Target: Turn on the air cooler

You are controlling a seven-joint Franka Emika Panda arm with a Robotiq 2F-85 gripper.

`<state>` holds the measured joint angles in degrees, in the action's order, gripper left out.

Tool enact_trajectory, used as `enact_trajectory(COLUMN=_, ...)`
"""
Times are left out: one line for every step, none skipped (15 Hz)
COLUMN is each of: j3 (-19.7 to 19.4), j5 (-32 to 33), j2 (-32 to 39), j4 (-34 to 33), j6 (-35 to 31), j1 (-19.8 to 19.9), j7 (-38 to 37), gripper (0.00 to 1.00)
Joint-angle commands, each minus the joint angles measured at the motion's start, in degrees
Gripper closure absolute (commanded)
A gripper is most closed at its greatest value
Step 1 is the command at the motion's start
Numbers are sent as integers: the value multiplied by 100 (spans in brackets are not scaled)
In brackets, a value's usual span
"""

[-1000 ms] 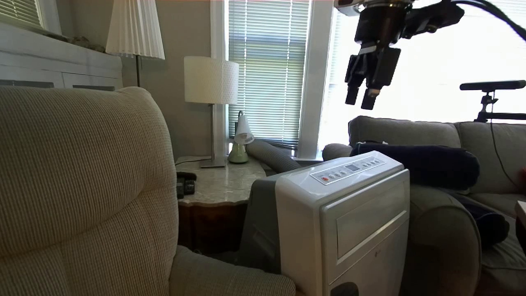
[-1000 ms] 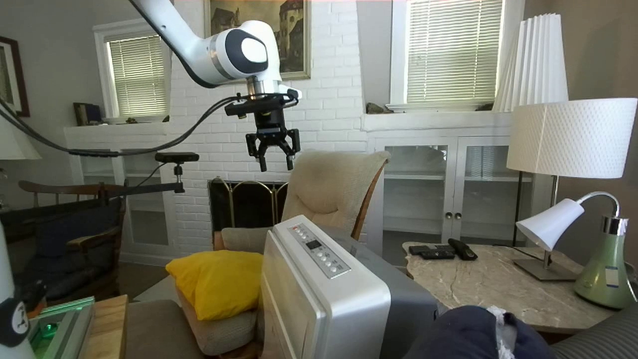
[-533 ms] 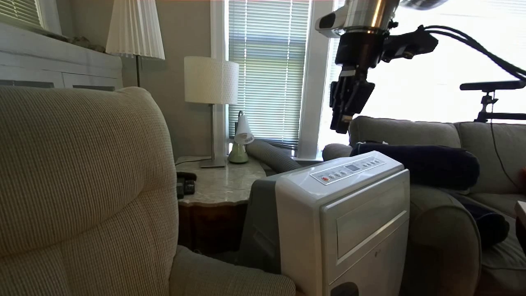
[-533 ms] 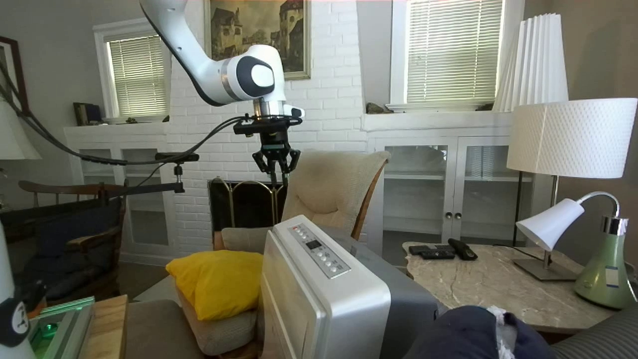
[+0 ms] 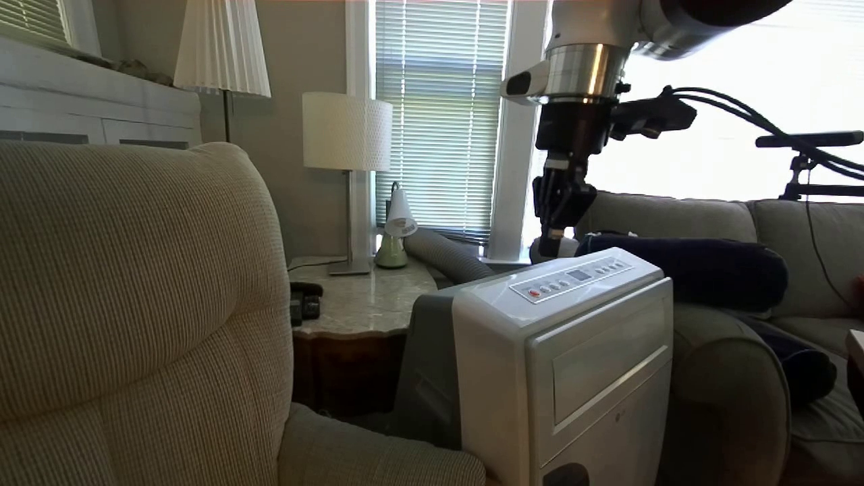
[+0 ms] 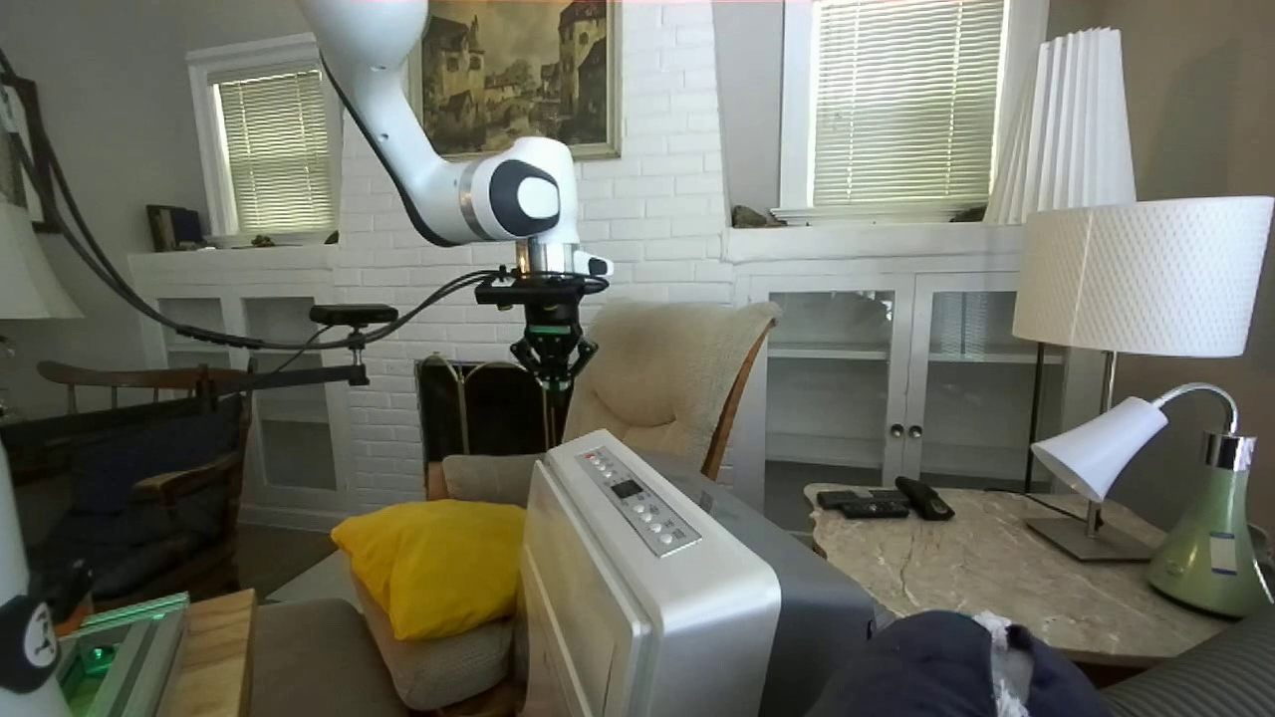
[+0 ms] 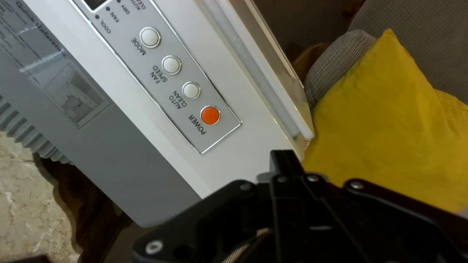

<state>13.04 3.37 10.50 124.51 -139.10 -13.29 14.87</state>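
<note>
1. Lowered in both exterior views since a second ago: black hand (image 5: 551,246), on a white arm (image 6: 438,199), now near one end of the white air cooler (image 5: 567,358) and apart from it.
2. With fingers (image 7: 283,162) pressed together at the tips, rather than spread as a second ago.
3. Between a beige armchair (image 5: 142,270) and a gray sofa (image 5: 729,378), just beside a marble-topped counter (image 6: 956,573): the air cooler, upright, with a control panel (image 7: 190,71) along the top.
4. Along that panel in the wrist view: white buttons (image 7: 171,65) for MODE, FAN SPEED and AUTO CLEAN, then the orange POWER button (image 7: 210,115), nearest the fingers.
5. On a beige seat (image 6: 448,662) near the air cooler: yellow pillow (image 6: 433,568).
6. On the counter: phone handset (image 6: 923,498), remotes (image 6: 875,508), green-based lamp (image 6: 1207,543) and lamp with a white drum shade (image 6: 1144,277).
</note>
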Motion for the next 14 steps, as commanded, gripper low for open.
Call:
enact_trajectory(j3=37, j5=-155, j2=326, j4=-199, j6=-10, j1=85, j7=12, gripper=100)
enact_trajectory(j3=33, j5=-156, j2=406, j4=-227, j6=-16, j1=101, j7=2, gripper=100)
enact_trajectory(j3=16, j5=-118, j2=471, j4=-254, j6=-10, j1=106, j7=-61, gripper=100)
enact_trajectory(j3=17, j5=-152, j2=550, j4=-298, j6=-20, j1=127, j7=-58, gripper=100)
enact_trajectory(j3=-9, j5=-99, j2=612, j4=-339, j6=-6, j1=124, j7=-133, gripper=100)
enact_trajectory(j3=-25, j5=-85, j2=666, j4=-380, j6=-9, j1=129, j7=-185, gripper=100)
enact_trajectory(j3=-49, j5=-48, j2=712, j4=-418, j6=-2, j1=129, j7=-245, gripper=100)
enact_trajectory(j3=-62, j5=-48, j2=748, j4=-450, j6=-32, j1=137, j7=-285, gripper=100)
enact_trajectory(j3=-58, j5=-88, j2=782, j4=-483, j6=-64, j1=156, j7=-275, gripper=100)
enact_trajectory(j3=-91, j5=-32, j2=808, j4=-533, j6=-47, j1=145, j7=-346, gripper=100)
enact_trajectory(j3=-118, j5=-3, j2=833, j4=-577, j6=-40, j1=138, j7=-410, gripper=100)
enact_trajectory(j3=-131, j5=-13, j2=865, j4=-625, j6=-26, j1=146, j7=-421, gripper=100)
enact_trajectory(j3=-160, j5=21, j2=900, j4=-673, j6=1, j1=135, j7=-472, gripper=100)
enact_trajectory(j3=-194, j5=68, j2=935, j4=-720, j6=41, j1=115, j7=-547, gripper=100)
